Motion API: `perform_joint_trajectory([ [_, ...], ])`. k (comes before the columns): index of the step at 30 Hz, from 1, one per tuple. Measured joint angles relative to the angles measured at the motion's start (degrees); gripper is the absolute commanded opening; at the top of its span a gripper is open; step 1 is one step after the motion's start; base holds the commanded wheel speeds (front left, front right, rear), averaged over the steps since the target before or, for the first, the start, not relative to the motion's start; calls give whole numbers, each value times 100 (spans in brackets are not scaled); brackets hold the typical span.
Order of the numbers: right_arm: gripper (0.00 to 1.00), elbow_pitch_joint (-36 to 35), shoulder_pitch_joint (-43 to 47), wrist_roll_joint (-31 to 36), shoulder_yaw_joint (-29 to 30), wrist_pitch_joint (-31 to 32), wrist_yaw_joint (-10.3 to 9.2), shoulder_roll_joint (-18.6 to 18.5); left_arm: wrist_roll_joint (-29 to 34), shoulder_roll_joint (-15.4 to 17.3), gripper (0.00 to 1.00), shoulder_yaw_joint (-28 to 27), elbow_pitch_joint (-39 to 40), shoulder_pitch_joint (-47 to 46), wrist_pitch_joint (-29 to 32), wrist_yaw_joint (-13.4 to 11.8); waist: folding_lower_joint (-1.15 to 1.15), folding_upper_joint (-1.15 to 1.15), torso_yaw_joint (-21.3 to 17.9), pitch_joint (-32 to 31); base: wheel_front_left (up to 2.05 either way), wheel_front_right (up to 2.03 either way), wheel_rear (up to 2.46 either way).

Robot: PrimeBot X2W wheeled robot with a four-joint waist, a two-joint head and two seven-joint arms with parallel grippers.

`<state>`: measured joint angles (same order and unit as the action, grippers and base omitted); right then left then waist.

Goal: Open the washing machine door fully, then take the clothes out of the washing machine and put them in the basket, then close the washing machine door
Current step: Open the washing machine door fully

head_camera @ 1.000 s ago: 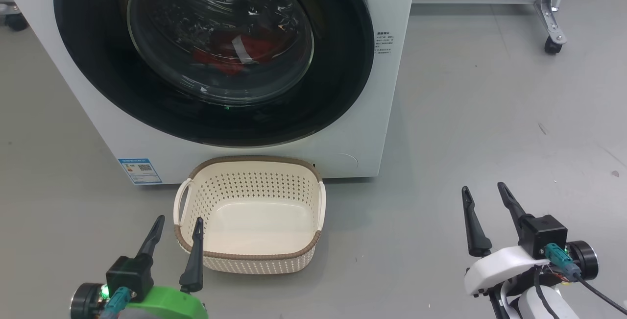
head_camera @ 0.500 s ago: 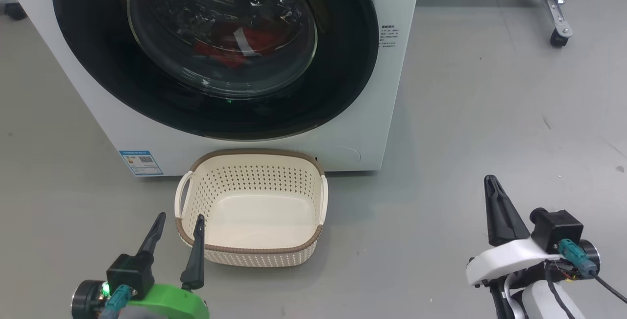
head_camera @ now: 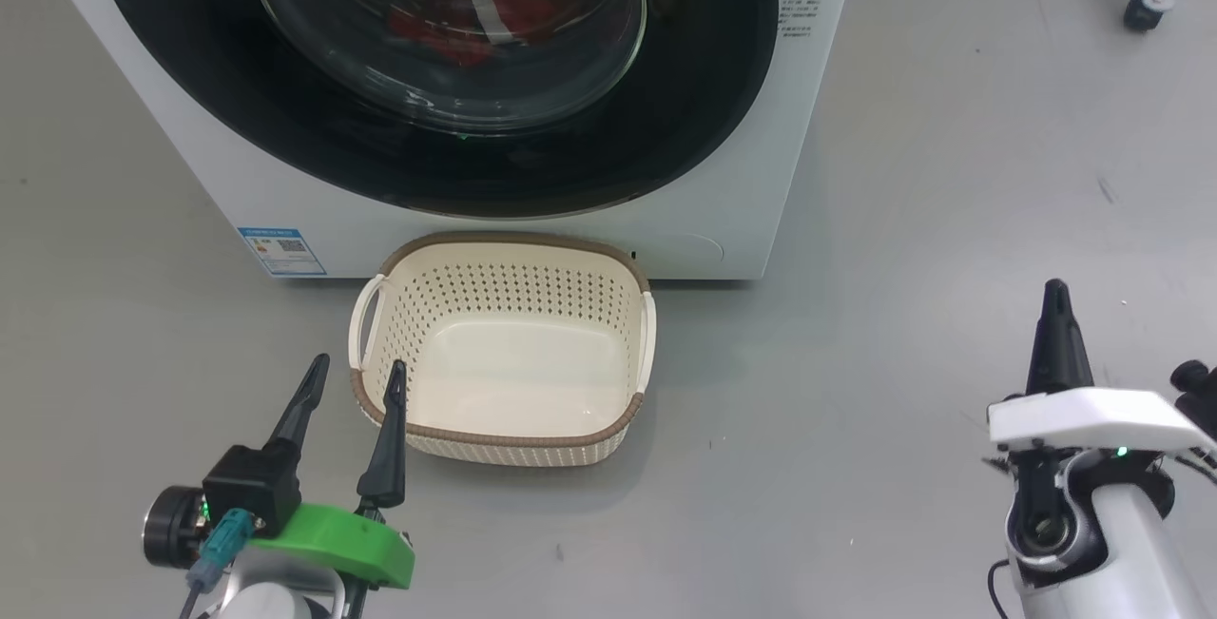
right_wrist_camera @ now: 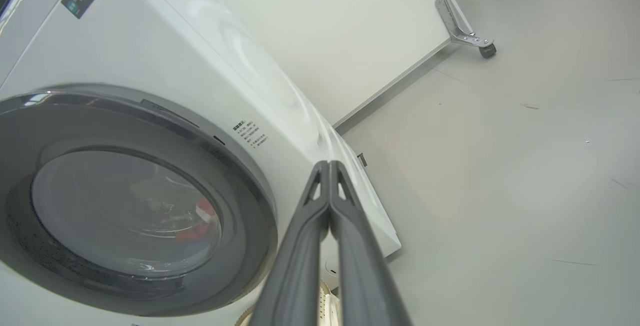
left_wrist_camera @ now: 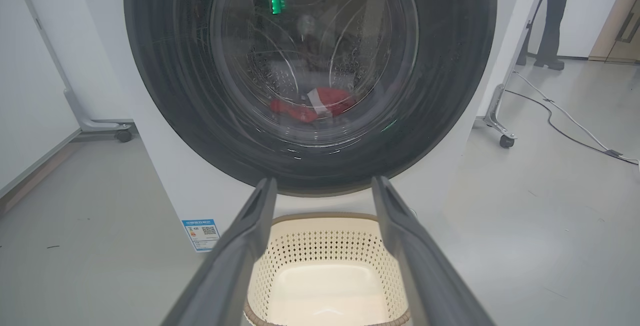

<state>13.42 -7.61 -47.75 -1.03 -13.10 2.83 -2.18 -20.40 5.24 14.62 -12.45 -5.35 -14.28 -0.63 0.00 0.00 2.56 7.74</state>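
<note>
The white washing machine (head_camera: 723, 220) stands ahead with its round black-rimmed door (head_camera: 694, 125) closed flat against the front. Behind the glass, red clothes (head_camera: 494, 15) with a white stripe lie in the drum; they also show through the door (left_wrist_camera: 450, 90) as red clothes (left_wrist_camera: 320, 105). The cream basket (head_camera: 504, 429) sits on the floor in front of the machine. My left gripper (head_camera: 354, 374) is open beside the basket's left front corner, holding nothing. My right gripper (head_camera: 1055, 291) is shut and bare over the floor, far right of the machine; its closed tips (right_wrist_camera: 328, 164) point past the machine's right front corner (right_wrist_camera: 300, 115).
A castor of a wheeled metal frame (head_camera: 1141, 10) stands on the grey floor at the far right. A blue label (head_camera: 281, 250) marks the machine's lower left corner. A person's legs (left_wrist_camera: 555, 15) and a floor cable (left_wrist_camera: 575, 120) show in the left wrist view.
My right gripper has shut and its wrist has turned, moving right and up the picture. The head camera has shifted, so machine and basket sit higher and further right in view.
</note>
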Motion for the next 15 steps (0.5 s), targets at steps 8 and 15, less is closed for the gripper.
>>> perform_joint_trajectory([
  [8,0,10,-866,-1706,545,531,123,-15,27,-27,100,13,109,-291,0,63,0,0,135,410,0,0,0],
  [15,0,115,-1727,-2970,837,1087,112,-36,40,-63,100,47,202,-583,-1,154,0,0,272,785,0,0,0],
])
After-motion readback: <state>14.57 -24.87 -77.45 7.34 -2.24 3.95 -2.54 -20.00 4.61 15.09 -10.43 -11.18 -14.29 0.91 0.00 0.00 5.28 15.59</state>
